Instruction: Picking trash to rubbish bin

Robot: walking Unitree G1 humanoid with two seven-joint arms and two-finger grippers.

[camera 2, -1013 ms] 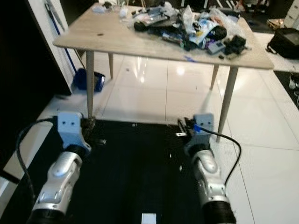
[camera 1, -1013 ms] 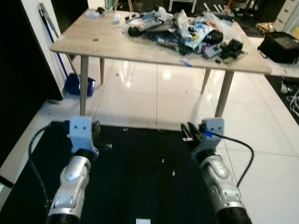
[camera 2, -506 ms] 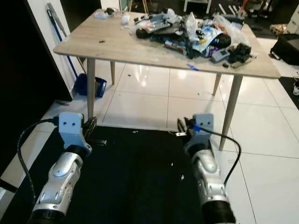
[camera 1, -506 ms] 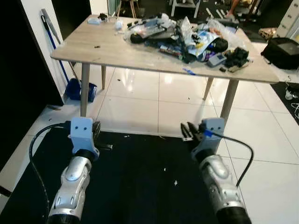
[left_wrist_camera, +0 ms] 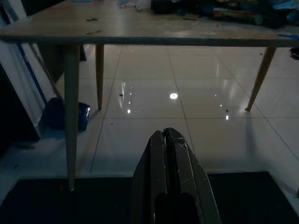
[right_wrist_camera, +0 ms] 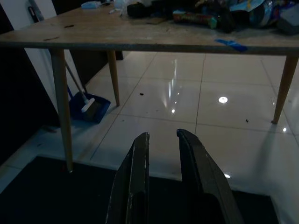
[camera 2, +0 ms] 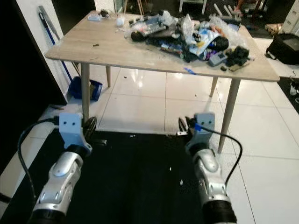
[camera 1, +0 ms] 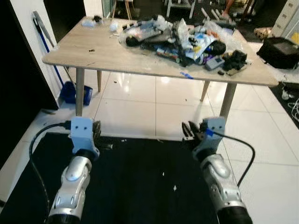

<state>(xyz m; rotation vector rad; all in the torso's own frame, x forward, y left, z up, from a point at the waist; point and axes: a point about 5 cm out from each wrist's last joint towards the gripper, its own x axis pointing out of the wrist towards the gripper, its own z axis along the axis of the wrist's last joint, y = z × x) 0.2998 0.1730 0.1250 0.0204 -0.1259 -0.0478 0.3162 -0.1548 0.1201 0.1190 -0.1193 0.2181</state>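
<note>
Nearest the camera, both arms reach forward over a black mat (camera 1: pixel 140 182); the left hand (left_wrist_camera: pixel 164 135) has its fingers pressed together and holds nothing, while the right hand (right_wrist_camera: pixel 162 136) has its fingers slightly parted and empty. Beyond the mat lies glossy white tile floor (camera 1: pixel 154 105). Farther off stands the wooden worktop (camera 1: pixel 88 49), with the trash (camera 1: pixel 184 37) heaped toward its far right. A blue dustpan (camera 1: pixel 74 93) rests on the floor by the worktop's left legs.

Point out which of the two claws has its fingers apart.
The right claw: a clear gap shows between its fingers. The left claw has its fingers pressed together.
</note>
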